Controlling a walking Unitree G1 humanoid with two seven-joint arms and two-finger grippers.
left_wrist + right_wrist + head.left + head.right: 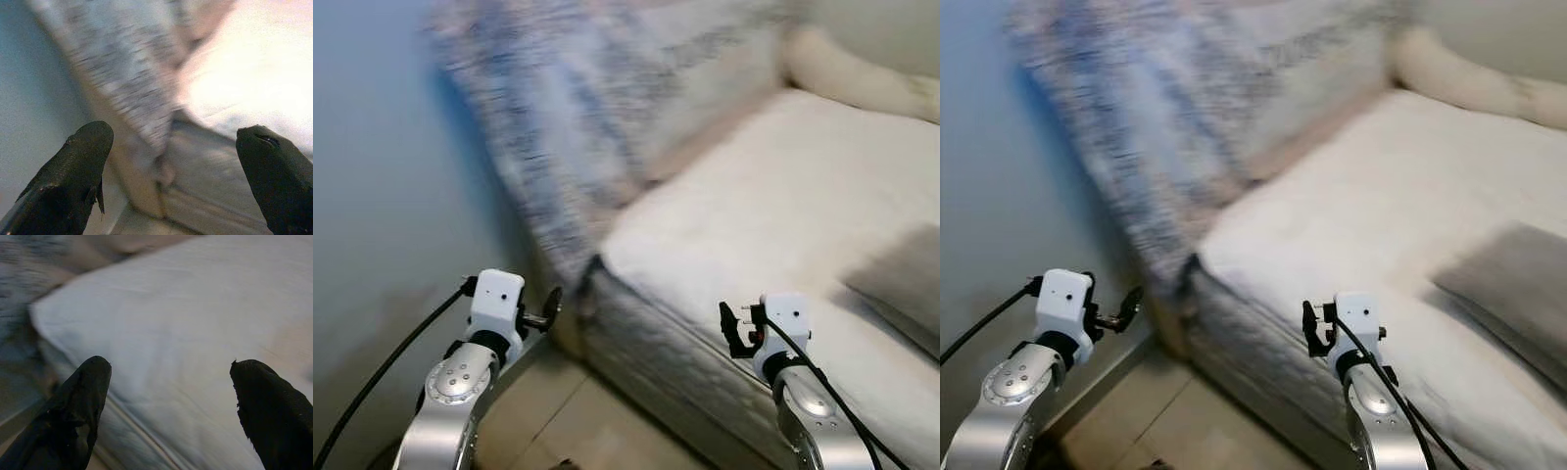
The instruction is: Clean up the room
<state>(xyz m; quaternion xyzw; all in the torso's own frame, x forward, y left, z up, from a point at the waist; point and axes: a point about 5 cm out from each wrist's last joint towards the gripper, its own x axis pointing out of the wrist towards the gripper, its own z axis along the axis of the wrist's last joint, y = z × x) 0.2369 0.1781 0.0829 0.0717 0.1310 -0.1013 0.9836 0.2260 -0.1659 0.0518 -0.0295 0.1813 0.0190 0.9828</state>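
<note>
The bed [783, 225] is being approached, at twelve o'clock; views are blurred. Left end effector [171, 161] and right end effector [168, 396] are held apart, empty. A pickup target must be found next.

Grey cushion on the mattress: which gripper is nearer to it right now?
Right. The right gripper hangs open over the mattress edge, with the grey cushion off to its right. The left gripper, also open, is by the wall, further away.
</note>
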